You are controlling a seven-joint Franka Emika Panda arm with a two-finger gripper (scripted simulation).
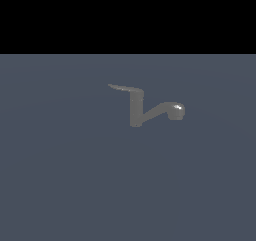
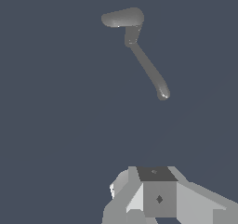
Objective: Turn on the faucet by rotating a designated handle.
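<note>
So the faucet point(image 1: 136, 110) is sitting on its own out on the tabletop point(image 1: 60, 185), and nothing is touching it. In the wrist view the gripper point(image 2: 155, 197) only pokes in at the edge of the shot as a blocky grey and white shape, well apart from the faucet point(image 2: 132, 35), with plain surface between them. I honestly can't tell whether the jaws are apart or together, since the fingertips don't show clearly. The arm doesn't appear in the exterior view.

The tabletop is a flat, dull blue-grey sheet. Behind its far edge the exterior view is solid black, so there's no room to speak of.

The faucet itself is small, dull grey metal. There's a short upright post, and the handle point(image 1: 122, 88) is a thin flat lever sticking out sideways from the top of the post toward the exterior view's left, tapering to a point. Lower on the post a thicker slanted arm point(image 1: 157, 110) runs up toward the exterior view's right and ends in a rounded knob point(image 1: 176, 110) with a little bright glint on it. From the wrist camera the handle point(image 2: 122, 18) looks like a broad rounded paddle, and the arm point(image 2: 148, 67) stretches away from the post.
</note>
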